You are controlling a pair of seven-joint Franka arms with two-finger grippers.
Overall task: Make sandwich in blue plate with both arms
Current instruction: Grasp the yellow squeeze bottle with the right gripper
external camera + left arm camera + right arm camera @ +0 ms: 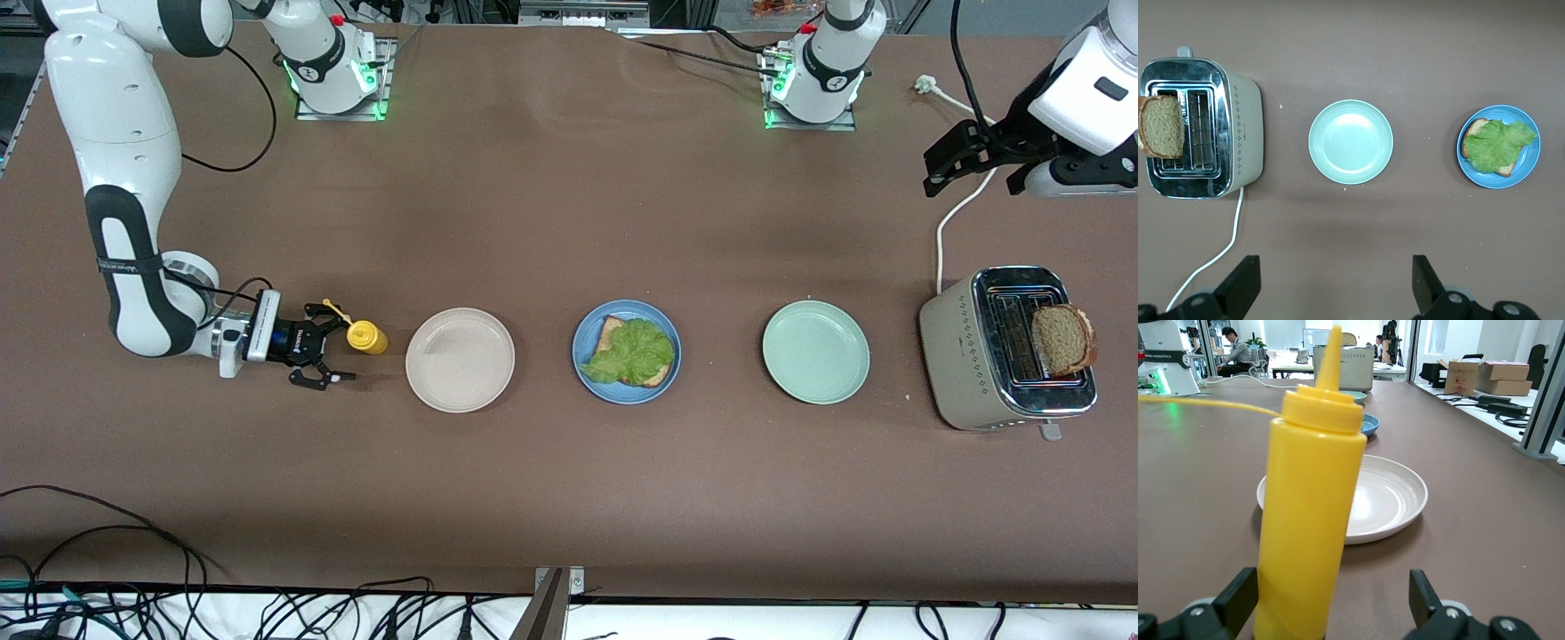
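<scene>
Jaws gape wide on both: right gripper [331,353] just short of the yellow bottle [366,337], left gripper [978,169] empty above the table [569,498]

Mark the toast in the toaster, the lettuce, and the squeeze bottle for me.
Brown wholegrain bread slice [1062,339], front view, middle of its face.
Ruffled green lettuce leaf [633,352], front view, leaf centre.
Yellow plastic squeeze bottle [1311,520], right wrist view, mid-body.
</scene>
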